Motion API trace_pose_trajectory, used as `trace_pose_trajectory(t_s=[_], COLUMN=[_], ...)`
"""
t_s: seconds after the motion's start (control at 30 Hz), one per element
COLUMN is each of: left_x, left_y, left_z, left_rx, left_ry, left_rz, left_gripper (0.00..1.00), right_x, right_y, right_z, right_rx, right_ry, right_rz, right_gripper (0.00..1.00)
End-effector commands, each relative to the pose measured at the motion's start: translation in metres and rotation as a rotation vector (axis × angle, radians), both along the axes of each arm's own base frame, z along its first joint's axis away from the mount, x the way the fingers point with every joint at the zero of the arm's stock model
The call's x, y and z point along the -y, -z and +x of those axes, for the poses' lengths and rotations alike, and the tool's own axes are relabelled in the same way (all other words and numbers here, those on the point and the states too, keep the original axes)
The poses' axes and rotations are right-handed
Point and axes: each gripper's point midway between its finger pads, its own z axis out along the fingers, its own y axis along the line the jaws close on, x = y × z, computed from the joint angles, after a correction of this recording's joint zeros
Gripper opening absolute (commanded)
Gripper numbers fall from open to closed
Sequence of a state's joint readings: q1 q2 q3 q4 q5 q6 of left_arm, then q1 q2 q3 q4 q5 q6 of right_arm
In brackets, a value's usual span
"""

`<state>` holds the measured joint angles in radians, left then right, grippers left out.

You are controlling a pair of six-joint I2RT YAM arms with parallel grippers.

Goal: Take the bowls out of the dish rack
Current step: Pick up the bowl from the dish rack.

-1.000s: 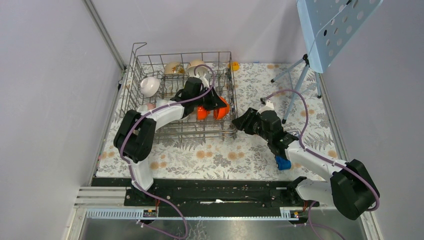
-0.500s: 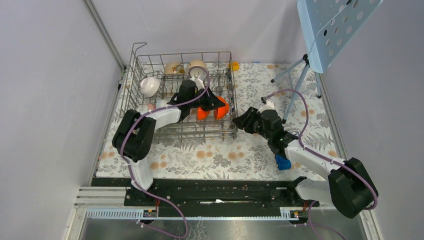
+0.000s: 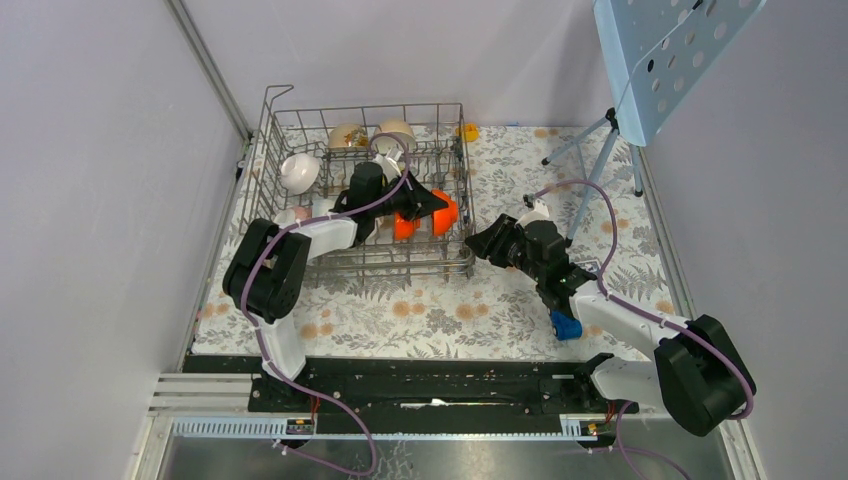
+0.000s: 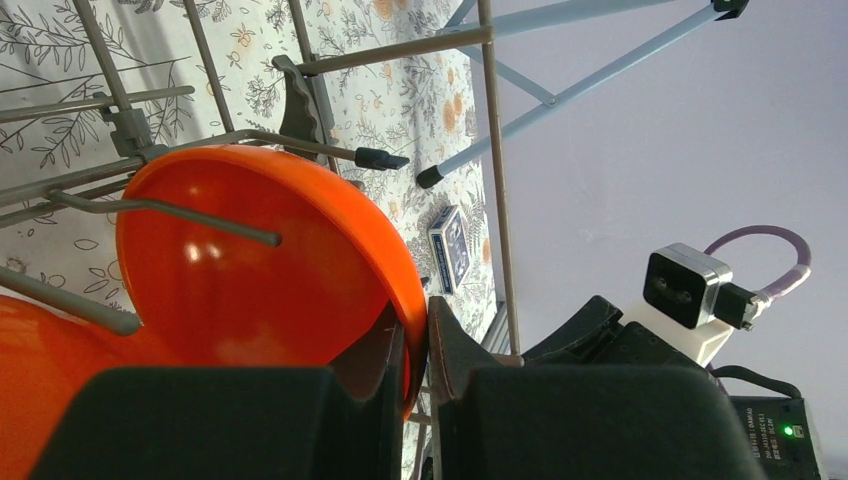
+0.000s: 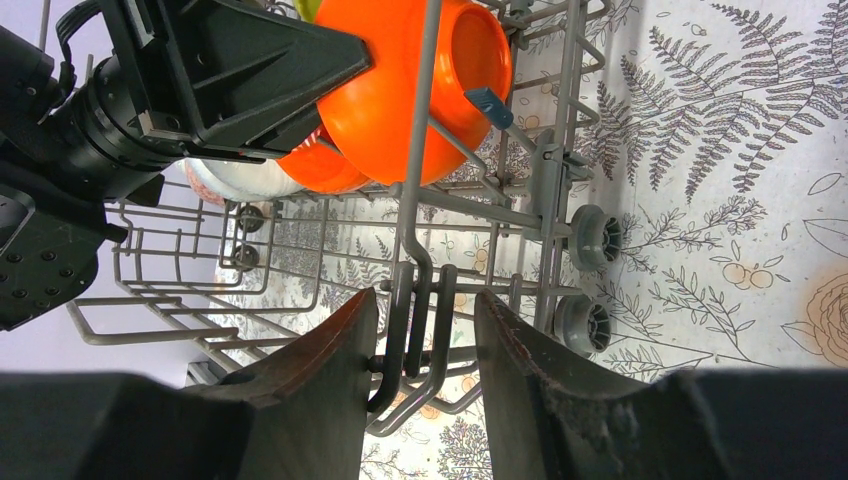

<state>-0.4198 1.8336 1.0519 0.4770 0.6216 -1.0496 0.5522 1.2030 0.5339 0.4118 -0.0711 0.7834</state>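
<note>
L gripper pinches glossy orange-red round bowl by rim, 4 o'clock in grey wire dish rack; R gripper spread astride rack wire.

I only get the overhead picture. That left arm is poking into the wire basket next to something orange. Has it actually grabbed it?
Observer: Yes. Its wrist camera shows the left gripper pinching the rim of an orange bowl, one finger inside and one outside.
Visitor: And the other arm, at the basket's edge?
Observer: The right gripper straddles upright wires on the side of the dish rack. Its jaws are open, with a gap beside the wires.
Visitor: Does the basket sit flat on the cloth?
Observer: It has small grey wheels low on that side. Two of them show.
</note>
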Motion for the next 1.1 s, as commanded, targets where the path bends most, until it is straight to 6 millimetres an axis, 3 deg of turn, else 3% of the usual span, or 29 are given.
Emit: trace_pose_trajectory(t_s=[0.0,0.87,0.97,1.07], left_x=[0.0,-0.006,-0.008,-0.012], left_y=[-0.092,-0.157,-0.167,-0.182], left_z=[-0.009,-0.018,-0.022,-0.029], left_rx=[0.217,0.319,0.338,0.369], left_ry=[0.048,0.056,0.054,0.049], left_rz=[-0.149,-0.255,-0.265,-0.268], left_gripper=[0.0,0.0,0.0,0.0], right_x=[0.016,0.02,0.021,0.025], right_y=[0.015,0.012,0.007,-0.005], right_z=[0.005,0.006,0.006,0.006], right_rx=[-0.021,-0.015,-0.008,0.017], right_ry=[0.054,0.062,0.061,0.066], right_rz=[-0.043,-0.052,-0.06,-0.078], right_gripper=[0.47,0.48,0.51,0.61])
